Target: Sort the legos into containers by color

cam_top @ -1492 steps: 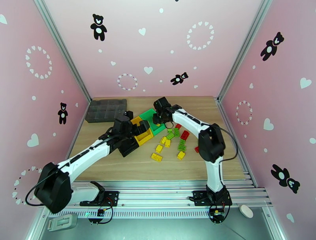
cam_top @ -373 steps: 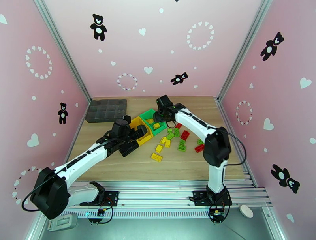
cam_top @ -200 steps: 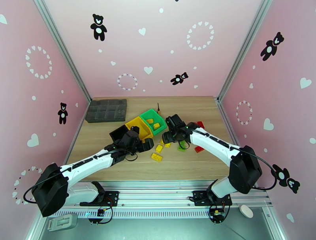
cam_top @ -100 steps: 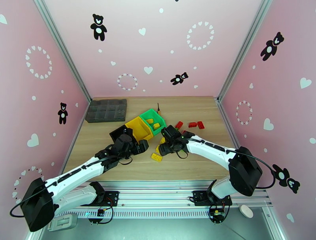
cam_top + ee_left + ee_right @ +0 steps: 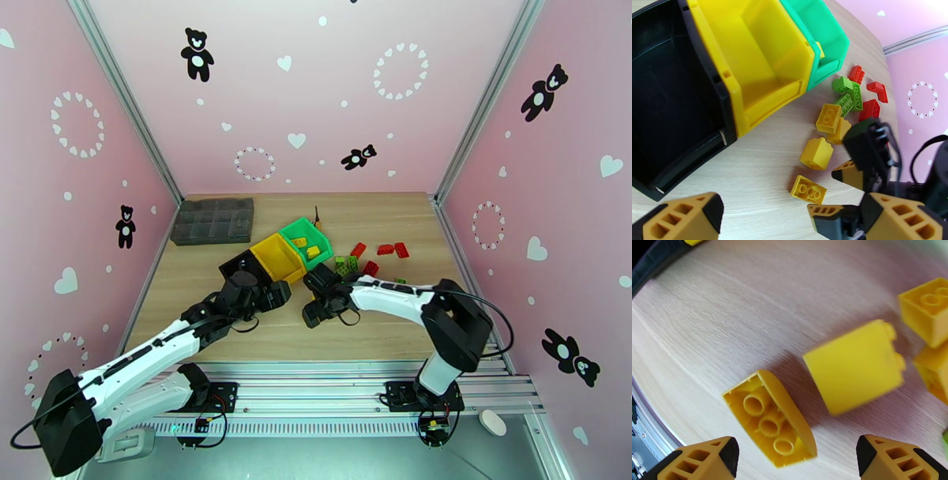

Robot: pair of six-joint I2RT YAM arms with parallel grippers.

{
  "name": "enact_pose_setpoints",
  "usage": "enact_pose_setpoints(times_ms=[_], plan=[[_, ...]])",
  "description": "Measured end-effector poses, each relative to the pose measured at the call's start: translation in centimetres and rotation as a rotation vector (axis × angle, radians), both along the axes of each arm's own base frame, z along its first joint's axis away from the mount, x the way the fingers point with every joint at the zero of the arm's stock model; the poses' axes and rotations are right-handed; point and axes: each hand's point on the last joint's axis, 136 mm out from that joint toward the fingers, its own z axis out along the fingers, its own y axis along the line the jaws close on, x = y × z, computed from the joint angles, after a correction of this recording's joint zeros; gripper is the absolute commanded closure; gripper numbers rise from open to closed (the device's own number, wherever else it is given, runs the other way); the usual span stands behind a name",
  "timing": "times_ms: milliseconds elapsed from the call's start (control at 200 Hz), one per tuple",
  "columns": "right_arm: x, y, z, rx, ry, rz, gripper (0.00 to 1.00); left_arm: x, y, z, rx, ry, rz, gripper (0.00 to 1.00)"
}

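Swung back from the green bin (image 5: 829,39), the right gripper (image 5: 796,445) now hangs low over the table (image 5: 730,311). Its jaws are spread wide around an upturned yellow brick (image 5: 770,419), clear of both fingers. The left gripper (image 5: 790,221), drawn back off the bins, gapes empty beside it. Beyond, the black bin (image 5: 671,98), yellow bin (image 5: 762,51) and green bin stand joined. Two yellow pieces (image 5: 314,252) lie in the green bin, and red bricks (image 5: 385,249) are scattered to the right.

Grey compartment tray (image 5: 213,221) on far-left corner of wooden table (image 5: 379,338).
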Motion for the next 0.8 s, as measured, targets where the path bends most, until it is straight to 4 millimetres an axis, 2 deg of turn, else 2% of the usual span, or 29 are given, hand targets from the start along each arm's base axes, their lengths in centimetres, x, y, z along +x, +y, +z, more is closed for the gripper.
enact_pose_setpoints(times_ms=[210, 350, 476, 641, 801], plan=[[-1.1, 2.4, -0.4, 0.000, 0.005, 0.063, 0.21, 0.0, 1.0, 0.0, -0.001, -0.001, 0.024, 0.01], [-1.3, 3.5, -0.4, -0.006, -0.004, 0.084, 0.29, 0.0, 1.4, -0.2, 0.002, 0.004, 0.035, 0.02], [-0.9, 3.4, -0.6, -0.039, -0.019, 0.073, 0.38, 0.1, 1.6, -0.3, 0.003, 0.006, 0.043, 0.02], [-0.2, 2.9, -0.7, -0.084, -0.040, 0.046, 0.57, 0.0, 1.8, -0.5, 0.004, 0.008, 0.045, 0.02], [0.2, 2.6, -0.7, -0.102, -0.057, 0.018, 0.67, -0.1, 2.0, -0.8, 0.005, 0.012, 0.049, 0.02]])
